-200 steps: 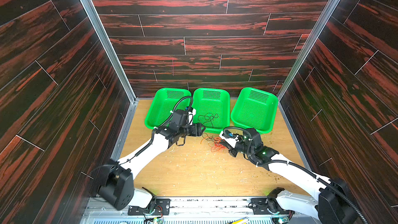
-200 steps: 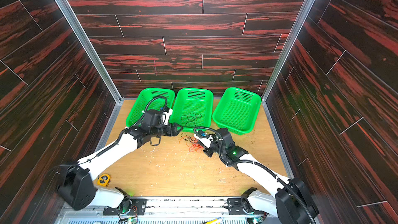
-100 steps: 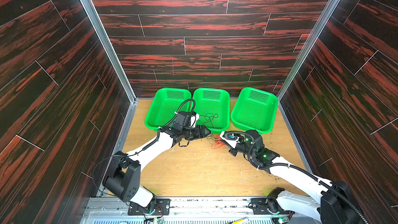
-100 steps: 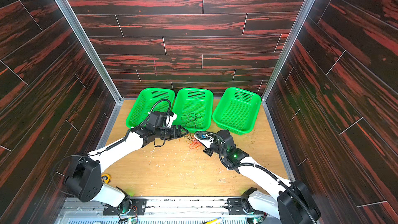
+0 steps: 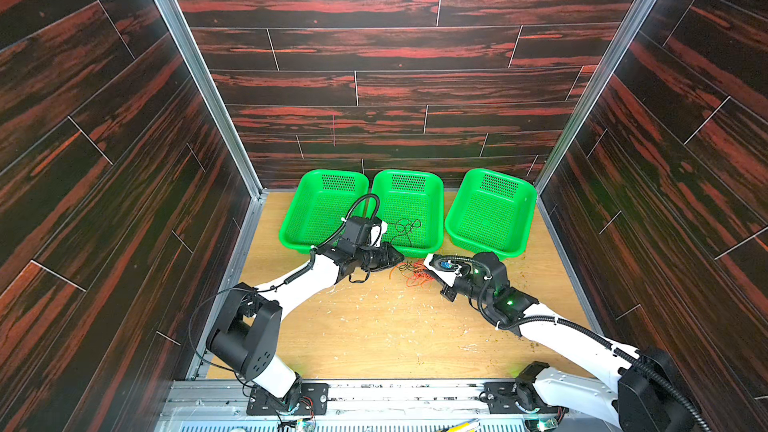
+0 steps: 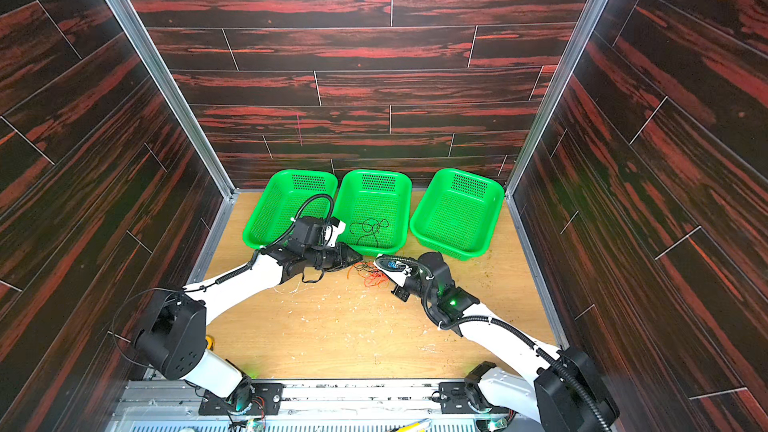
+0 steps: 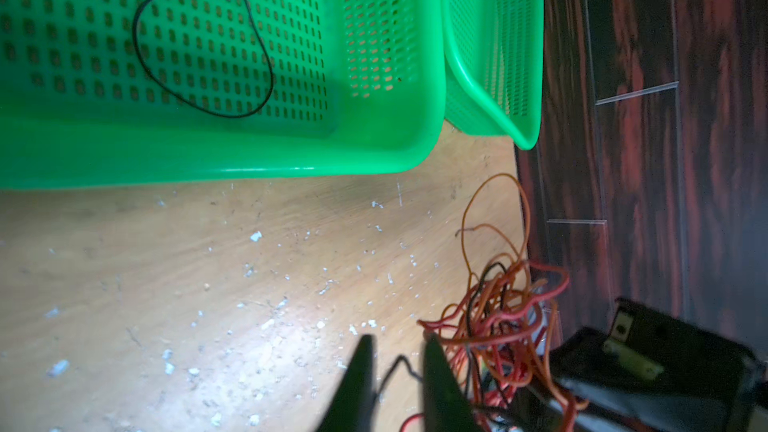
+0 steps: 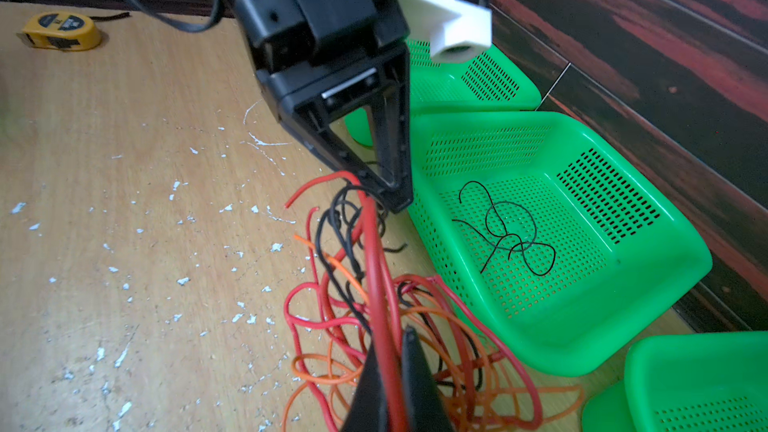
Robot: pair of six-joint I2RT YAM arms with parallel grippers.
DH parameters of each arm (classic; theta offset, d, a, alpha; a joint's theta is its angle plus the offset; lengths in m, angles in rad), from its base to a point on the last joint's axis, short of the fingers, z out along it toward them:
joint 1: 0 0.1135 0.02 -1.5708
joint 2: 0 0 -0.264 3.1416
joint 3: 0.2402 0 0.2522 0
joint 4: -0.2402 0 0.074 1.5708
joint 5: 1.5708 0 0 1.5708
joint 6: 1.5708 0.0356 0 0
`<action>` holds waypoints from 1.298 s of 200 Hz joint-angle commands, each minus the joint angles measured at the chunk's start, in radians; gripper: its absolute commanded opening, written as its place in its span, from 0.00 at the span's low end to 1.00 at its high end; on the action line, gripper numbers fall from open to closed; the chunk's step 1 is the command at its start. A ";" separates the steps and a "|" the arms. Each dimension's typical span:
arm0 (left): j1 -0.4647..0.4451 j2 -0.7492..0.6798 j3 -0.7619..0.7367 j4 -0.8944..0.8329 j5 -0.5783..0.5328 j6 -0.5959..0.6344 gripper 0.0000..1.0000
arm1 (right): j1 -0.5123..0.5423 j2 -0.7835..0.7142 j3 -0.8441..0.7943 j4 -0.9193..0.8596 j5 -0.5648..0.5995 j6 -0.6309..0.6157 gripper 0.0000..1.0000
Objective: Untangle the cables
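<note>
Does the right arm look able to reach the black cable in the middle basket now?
Probably not yet: the right gripper is shut on the red cable. The middle basket is open on top, and nothing covers the black cable.

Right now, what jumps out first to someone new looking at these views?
Three bright green perforated plastic baskets line the back wall; the middle one holds a loose thin black wire. In front of it above the wooden table hangs a tangle of thin red, orange and black wires, between the left gripper and the right gripper, which is shut on a red strand.
</note>
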 commanded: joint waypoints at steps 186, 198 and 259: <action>0.167 -0.275 0.355 -0.321 -0.296 0.352 0.00 | 0.007 0.157 0.043 -0.247 0.055 0.050 0.00; 0.168 -0.288 0.373 -0.331 -0.307 0.360 0.00 | 0.007 0.194 0.051 -0.262 0.081 0.060 0.00; 0.169 -0.310 0.437 -0.377 -0.320 0.392 0.00 | 0.007 0.287 0.072 -0.288 0.194 0.070 0.00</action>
